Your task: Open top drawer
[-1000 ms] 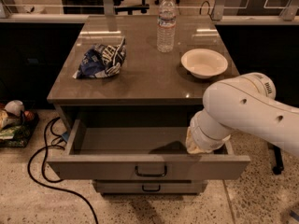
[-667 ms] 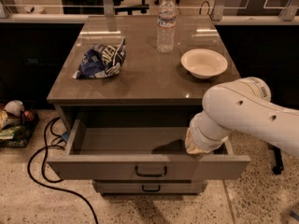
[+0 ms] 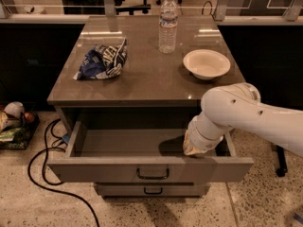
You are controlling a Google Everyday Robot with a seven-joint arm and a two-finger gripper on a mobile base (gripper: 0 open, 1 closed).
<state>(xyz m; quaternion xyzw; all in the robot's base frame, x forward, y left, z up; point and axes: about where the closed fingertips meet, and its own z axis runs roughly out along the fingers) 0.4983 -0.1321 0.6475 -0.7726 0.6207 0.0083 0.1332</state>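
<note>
Camera view, from above and in front of the cabinet (image 3: 151,82). The top drawer (image 3: 99,169) stands pulled well out from under the cabinet top, so I see its plain grey tray open to the camera and its black bar handle (image 3: 152,174) at the centre of the flat front. The white arm (image 3: 246,115) enters from the right and bends down into the tray. The gripper (image 3: 194,148) sits low in the drawer's right part, just behind the front panel and to the right of the handle. The wrist hides its tip, so I cannot tell whether it is open or closed, nor whether it touches the drawer. On the cabinet top stand a water bottle (image 3: 168,22), a white bowl (image 3: 206,63) and a crumpled blue chip bag (image 3: 103,60). A lower drawer (image 3: 151,189) shows beneath, closed.
</note>
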